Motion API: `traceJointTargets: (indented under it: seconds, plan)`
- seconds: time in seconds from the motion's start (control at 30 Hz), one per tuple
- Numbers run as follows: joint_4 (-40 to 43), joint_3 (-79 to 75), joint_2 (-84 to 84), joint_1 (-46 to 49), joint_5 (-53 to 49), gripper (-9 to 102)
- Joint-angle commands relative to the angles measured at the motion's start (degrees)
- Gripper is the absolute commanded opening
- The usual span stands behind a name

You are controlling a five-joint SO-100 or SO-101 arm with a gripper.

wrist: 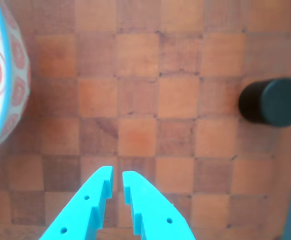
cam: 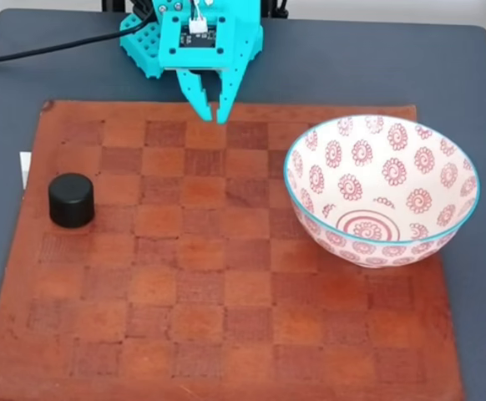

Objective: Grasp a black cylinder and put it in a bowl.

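Observation:
The black cylinder (cam: 71,199) stands upright on the left side of the checkered board in the fixed view. In the wrist view the black cylinder (wrist: 273,101) sits at the right edge. The white bowl (cam: 377,167), with red spirals and a teal rim, rests on the board's right side and holds nothing; its wall (wrist: 0,75) fills the wrist view's left edge. My cyan gripper (cam: 214,114) hangs over the board's far edge, between the two and well away from both. In the wrist view the gripper (wrist: 117,175) is shut, with only a thin slit and nothing between its fingers.
A brown checkered leather board (cam: 226,284) covers most of a dark grey table (cam: 443,75). A black cable (cam: 43,46) runs off to the far left behind the arm's base. A small white piece (cam: 24,167) peeks out at the board's left edge.

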Motion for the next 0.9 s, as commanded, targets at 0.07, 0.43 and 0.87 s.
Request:
traceJointTargets:
  seconds: [0.07, 0.43, 0.87]
  plan:
    - [0.1, -9.8, -8.1, 1.2, -3.2, 0]
    - [9.8, -26.8, -25.1, 7.8, -16.1, 0]
    - [9.8, -38.1, -43.0, 18.1, -29.7, 8]
